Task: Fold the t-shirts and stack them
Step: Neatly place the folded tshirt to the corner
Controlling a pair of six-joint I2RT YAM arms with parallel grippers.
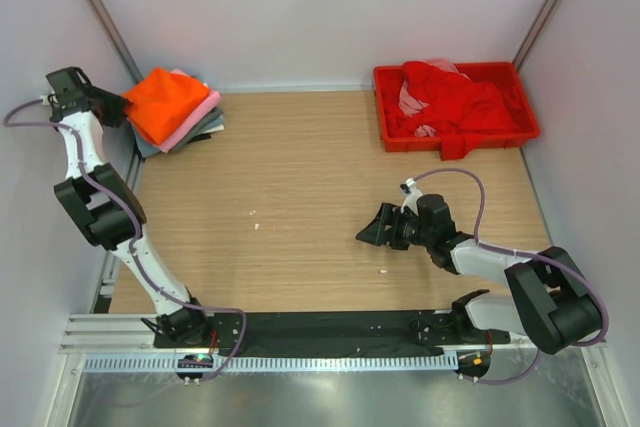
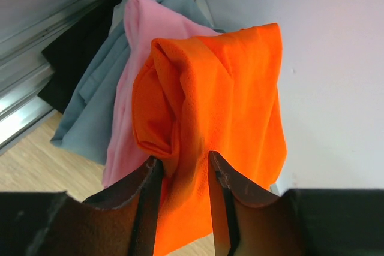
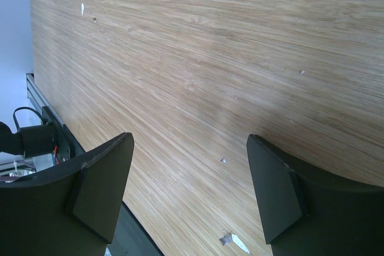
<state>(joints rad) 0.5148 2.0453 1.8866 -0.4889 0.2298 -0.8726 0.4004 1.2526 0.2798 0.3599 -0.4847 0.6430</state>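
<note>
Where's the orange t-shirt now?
In the top view the orange shirt tops a pile at the far left corner of the table, over a pink shirt and a grey shirt, beside the left hand.

The worktop (image 1: 300,177) is pale wood with thin lines running along it (dull, not shiny). The orange t-shirt (image 2: 234,100) is cloth with a tiny bumpy weave. The pink t-shirt (image 2: 144,28) and the grey t-shirt (image 2: 90,106) are soft, smooth cloth. At the upper right of the top view, the red tray (image 1: 410,140) is smooth plastic, and the red t-shirt (image 1: 460,97) in it is crumpled cloth. The jaws of the right gripper (image 3: 189,138) are dull black plastic.
</note>
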